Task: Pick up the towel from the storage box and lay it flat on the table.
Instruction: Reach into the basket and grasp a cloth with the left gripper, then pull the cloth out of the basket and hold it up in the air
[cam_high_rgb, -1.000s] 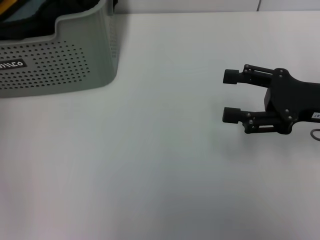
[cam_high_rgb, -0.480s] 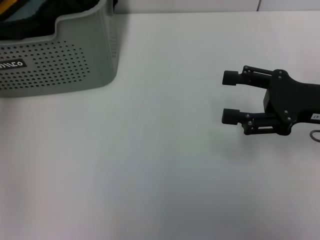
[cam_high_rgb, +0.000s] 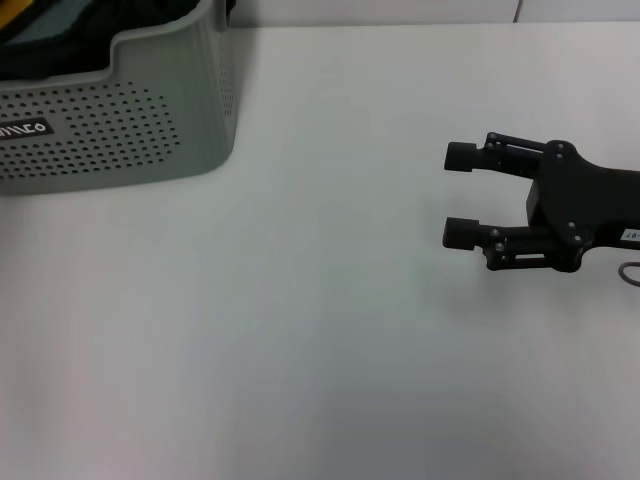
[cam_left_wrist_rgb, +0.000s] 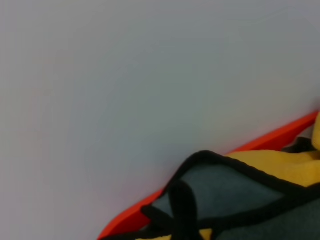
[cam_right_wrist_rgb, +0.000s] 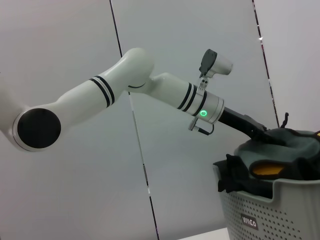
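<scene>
The storage box stands at the table's far left, with dark cloth heaped inside it. In the right wrist view the box holds the dark green towel, piled above the rim with yellow showing. My left arm reaches down to it, and my left gripper sits at the top of the heap. The left wrist view shows the towel close up, with its black bound edge and yellow side. My right gripper is open and empty, high over the table at the right, far from the box.
A yellow patch shows in the box's far left corner. An orange-red strip runs under the towel in the left wrist view. A thin cable loop lies by my right arm at the right edge.
</scene>
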